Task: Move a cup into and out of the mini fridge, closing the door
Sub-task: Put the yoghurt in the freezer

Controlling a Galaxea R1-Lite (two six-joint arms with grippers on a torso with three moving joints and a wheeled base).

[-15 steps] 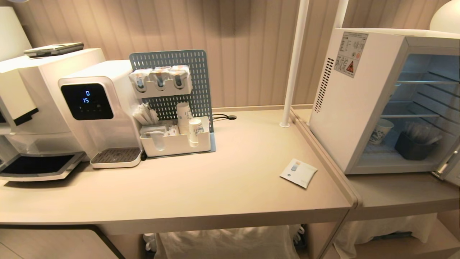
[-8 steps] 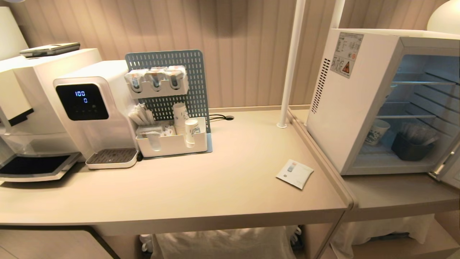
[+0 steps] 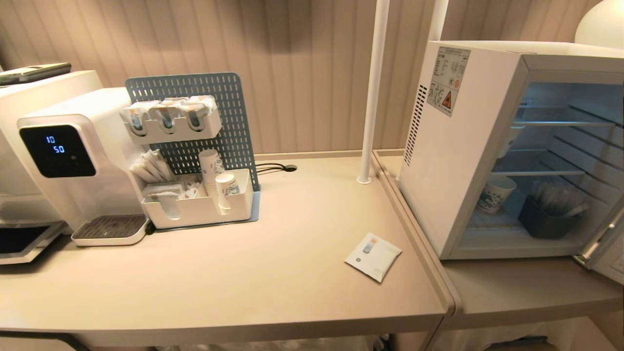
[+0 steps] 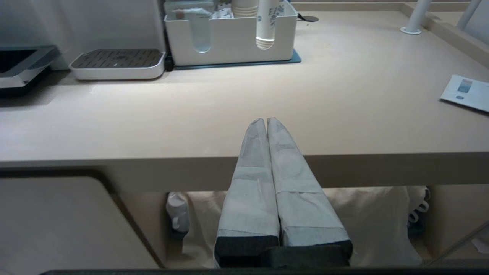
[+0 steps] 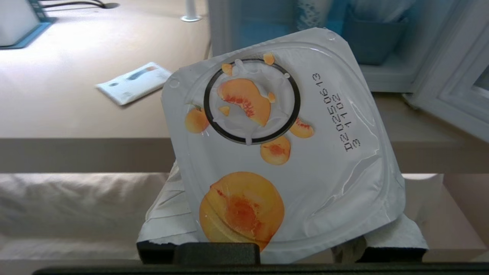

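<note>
The cup (image 5: 282, 152), a white tub whose sealed lid shows peach pictures, is held in my right gripper (image 5: 280, 145); the lid faces the wrist camera and hides the fingertips, with the padded fingers (image 5: 164, 217) showing on both sides. It hangs in front of the table edge, short of the mini fridge (image 3: 453, 161). The fridge stands at the right with the door (image 3: 607, 253) swung open. My left gripper (image 4: 266, 120) is shut and empty, low at the table's front edge. Neither arm shows in the head view.
Inside the fridge stand a blue-patterned paper cup (image 3: 493, 194) and a dark bin (image 3: 548, 219). A white leaflet (image 3: 373, 256) lies near the table's right edge. A water dispenser (image 3: 73, 165), a pegboard organiser (image 3: 195, 195) and a white pole (image 3: 373, 92) stand further back.
The whole head view has slid left and slightly down, so the camera has moved right. The dispenser's display digits changed. The things themselves have kept their places.
</note>
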